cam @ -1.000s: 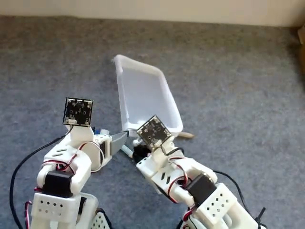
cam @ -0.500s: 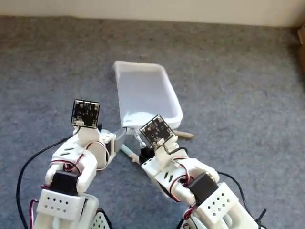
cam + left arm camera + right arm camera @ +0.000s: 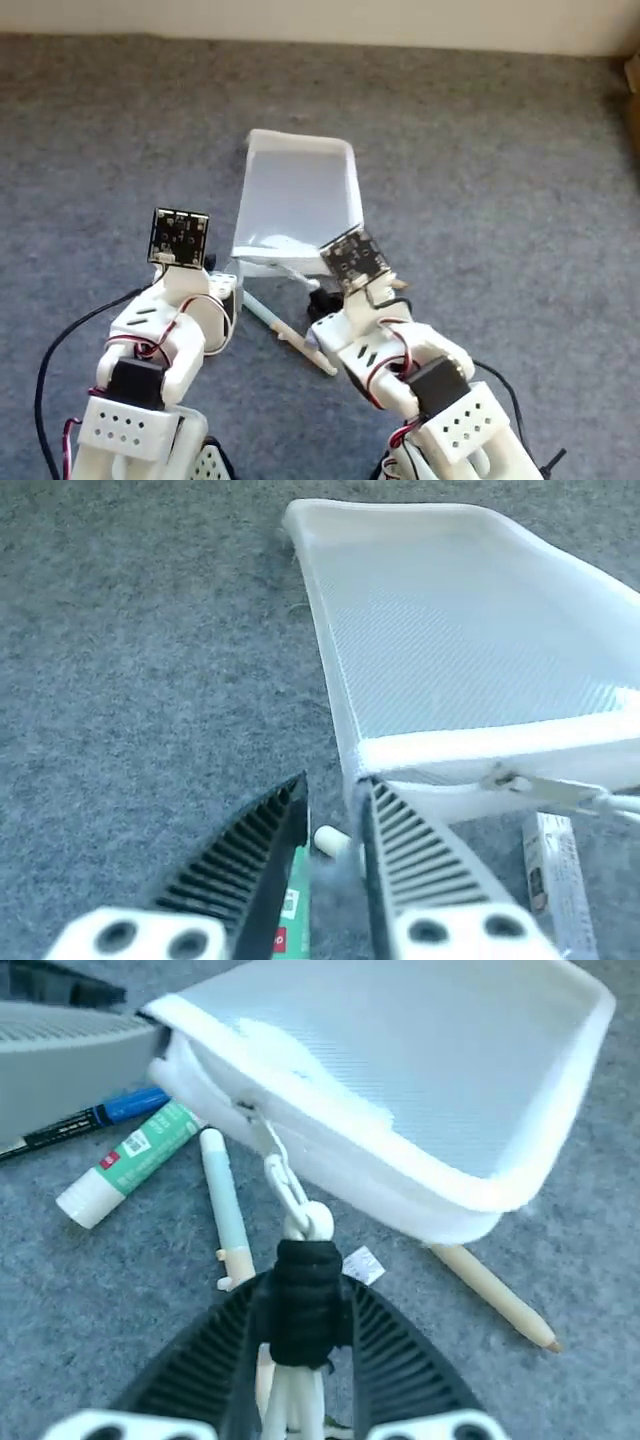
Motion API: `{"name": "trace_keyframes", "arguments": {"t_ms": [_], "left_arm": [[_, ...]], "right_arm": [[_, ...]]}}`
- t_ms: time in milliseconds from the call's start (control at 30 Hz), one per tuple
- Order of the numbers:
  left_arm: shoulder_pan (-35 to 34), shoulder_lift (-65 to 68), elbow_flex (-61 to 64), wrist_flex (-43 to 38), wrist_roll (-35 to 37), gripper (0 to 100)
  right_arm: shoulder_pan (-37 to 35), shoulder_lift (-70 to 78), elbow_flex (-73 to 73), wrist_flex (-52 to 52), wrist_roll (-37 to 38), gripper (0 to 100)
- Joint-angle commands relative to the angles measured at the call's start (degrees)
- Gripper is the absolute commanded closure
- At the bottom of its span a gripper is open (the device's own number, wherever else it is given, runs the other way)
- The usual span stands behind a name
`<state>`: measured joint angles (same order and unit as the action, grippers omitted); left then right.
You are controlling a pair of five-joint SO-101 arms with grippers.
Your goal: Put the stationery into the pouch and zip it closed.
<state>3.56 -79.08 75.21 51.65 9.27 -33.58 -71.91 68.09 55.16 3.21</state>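
The white translucent pouch (image 3: pixel 300 195) lies open on the grey carpet, its near end between both arms. My right gripper (image 3: pixel 300 1300) is shut on the black zipper pull (image 3: pixel 303 1312), whose white cord runs to the pouch's (image 3: pixel 400 1070) near edge. My left gripper (image 3: pixel 335 795) is closing on the pouch's (image 3: pixel 450 640) near corner, holding nothing. Outside the pouch lie a green glue stick (image 3: pixel 125 1165), a blue marker (image 3: pixel 100 1115), a pale teal pen (image 3: pixel 228 1210) and a wooden pencil (image 3: pixel 490 1295). The teal pen (image 3: pixel 290 332) lies between the arms.
A small white labelled piece (image 3: pixel 550 865) lies by the pouch's near edge. Grey carpet (image 3: pixel 500 150) spreads around the pouch on all sides. A pale wall strip (image 3: pixel 320 15) runs along the far edge.
The pouch's near end has swung left and the pouch now lies straighter. The right arm shifted right, keeping the zipper pull. The left gripper's finger, earlier at the pouch's corner, is still there.
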Motion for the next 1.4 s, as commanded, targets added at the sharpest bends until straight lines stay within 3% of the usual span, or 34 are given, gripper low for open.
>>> {"name": "trace_keyframes", "arguments": {"t_ms": [0, 500, 1167, 1367], "left_arm": [[-1.19, -0.66, -0.66, -1.49, -3.87, 95], [-1.27, -0.66, -0.57, -1.49, -5.54, 96], [-3.21, -0.66, -0.40, -1.76, -5.54, 96], [-3.21, -0.57, 1.10, -2.37, -5.19, 78]], "right_arm": [[4.70, -1.45, -4.00, -1.36, 0.53, 99.3], [16.75, -1.45, -6.11, -1.45, 0.00, 99.3], [16.75, -1.45, -6.20, -1.10, -1.93, 99.3], [15.78, -1.45, -6.29, -1.01, 0.26, 99.3]]}}
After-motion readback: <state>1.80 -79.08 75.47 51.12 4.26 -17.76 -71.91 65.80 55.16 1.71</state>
